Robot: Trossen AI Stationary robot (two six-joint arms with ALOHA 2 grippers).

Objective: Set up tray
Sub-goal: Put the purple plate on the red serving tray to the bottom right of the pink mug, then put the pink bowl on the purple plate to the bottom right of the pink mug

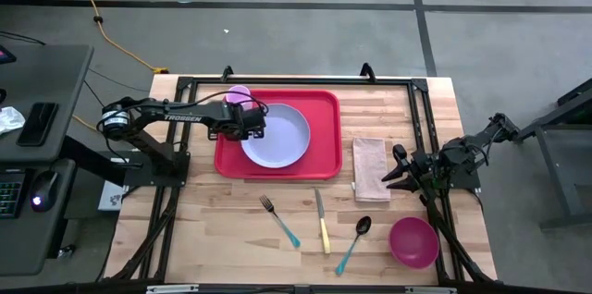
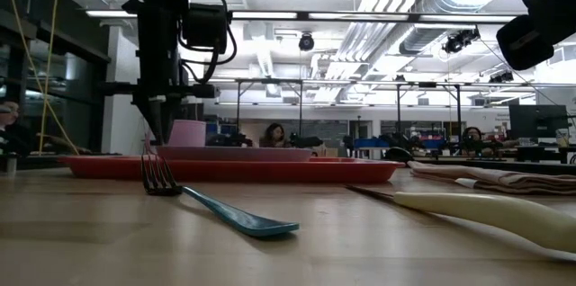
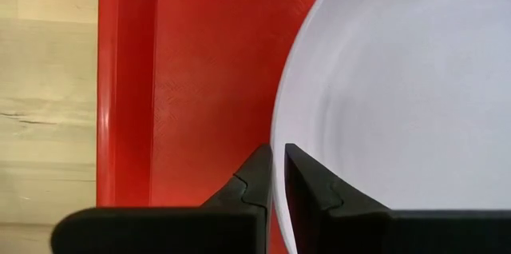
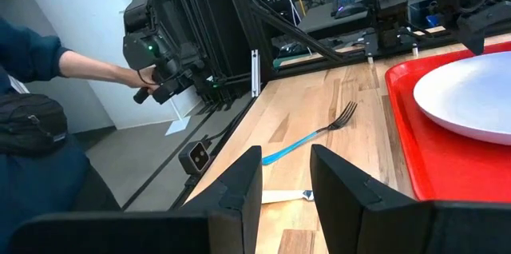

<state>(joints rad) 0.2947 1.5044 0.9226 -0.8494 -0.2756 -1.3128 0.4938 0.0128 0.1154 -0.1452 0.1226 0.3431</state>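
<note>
Left gripper [image 1: 262, 126] over tray's left part, fingers [image 3: 254, 176] straddling plate rim with a narrow gap either side, slightly parted, not clamped. Tray [image 1: 325, 137] sits on table [image 1: 222, 229] at back centre, holding plate [image 1: 282, 137] and a pink cup [image 1: 239, 95] at its back left corner. Front of tray: fork [image 1: 278, 220], knife [image 1: 322, 222], spoon [image 1: 354, 242]. Napkin [image 1: 370, 168] just right of tray, pink bowl [image 1: 413, 241] front right. Right gripper [image 1: 392, 177] at napkin's right edge, fingers apart, holding nothing. Right wrist view: a person's sleeve and hand [image 4: 120, 74] beyond table.
</note>
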